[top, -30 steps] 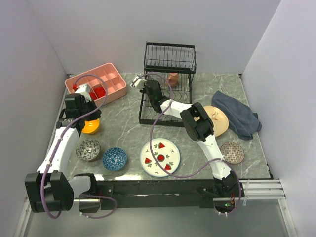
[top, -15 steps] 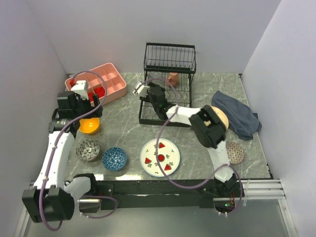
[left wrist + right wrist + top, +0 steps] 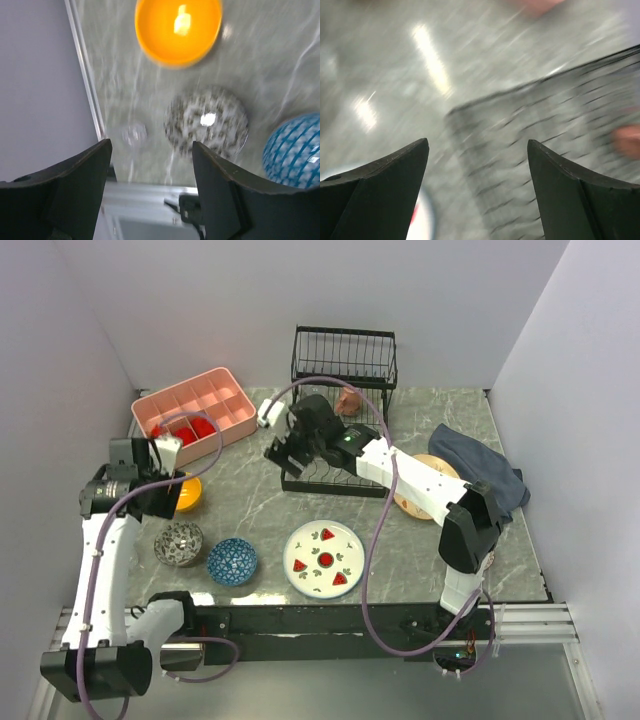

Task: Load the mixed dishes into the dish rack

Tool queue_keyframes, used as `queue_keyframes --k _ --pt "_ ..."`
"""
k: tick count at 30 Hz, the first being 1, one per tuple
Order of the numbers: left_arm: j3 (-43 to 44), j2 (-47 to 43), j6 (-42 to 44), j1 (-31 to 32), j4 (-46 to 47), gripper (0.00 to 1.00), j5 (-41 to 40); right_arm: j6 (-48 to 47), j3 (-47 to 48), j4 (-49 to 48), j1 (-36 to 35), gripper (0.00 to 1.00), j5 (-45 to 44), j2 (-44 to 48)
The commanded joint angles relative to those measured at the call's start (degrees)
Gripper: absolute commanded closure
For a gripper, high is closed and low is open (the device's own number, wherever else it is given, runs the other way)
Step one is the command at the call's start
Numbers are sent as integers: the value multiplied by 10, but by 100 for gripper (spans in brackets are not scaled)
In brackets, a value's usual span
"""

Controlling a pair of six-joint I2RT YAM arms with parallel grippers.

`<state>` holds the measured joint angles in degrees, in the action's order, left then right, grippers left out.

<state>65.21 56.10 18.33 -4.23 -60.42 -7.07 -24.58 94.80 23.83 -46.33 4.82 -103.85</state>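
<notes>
Just above the dish rack (image 3: 310, 489) corner, right fingers (image 3: 375, 190) gape.

Bowls: three along the table's (image 3: 250, 490) left edge: orange bowl (image 3: 178, 30), grey bowl (image 3: 178, 543), blue bowl (image 3: 232, 561).
Plates: two: watermelon plate (image 3: 324, 558), cream plate (image 3: 432, 461).
Cups: one terracotta cup (image 3: 348, 400).
Racks: one dish rack (image 3: 343, 358).
Trays: one pink tray (image 3: 195, 403).
Cloths: one cloth (image 3: 482, 472).

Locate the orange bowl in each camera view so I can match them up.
Top external: the orange bowl sits left of centre, below the pink tray.
Left wrist: it is at top centre, on the marble.
Right wrist: not in it.
Shared landmark: the grey patterned bowl lies beside the orange bowl in both views that show it.
</notes>
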Motion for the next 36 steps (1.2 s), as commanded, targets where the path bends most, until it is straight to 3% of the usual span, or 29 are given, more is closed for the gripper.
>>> queue_keyframes --k 1,2,3,5,14,21,36 --pt "-57 -36 -7 -15 -41 28 -75 18 1 200 3 13 138 34" --pt "-82 -33 -5 -26 -37 28 -74 12 11 225 4 12 156 30" --pt "-93 -30 -2 -38 -31 29 -76 5 25 244 4 0 198 30" --pt "-120 -19 -3 -67 -6 29 -81 -3 33 280 3 0 209 30" --pt "-143 10 -17 -134 40 35 -39 23 -15 266 3 0 155 66" --pt "-163 45 6 -185 66 52 -21 20 -16 260 2 0 154 60" --pt "-192 113 26 -240 127 55 -5 13 2 263 -5 0 134 28"
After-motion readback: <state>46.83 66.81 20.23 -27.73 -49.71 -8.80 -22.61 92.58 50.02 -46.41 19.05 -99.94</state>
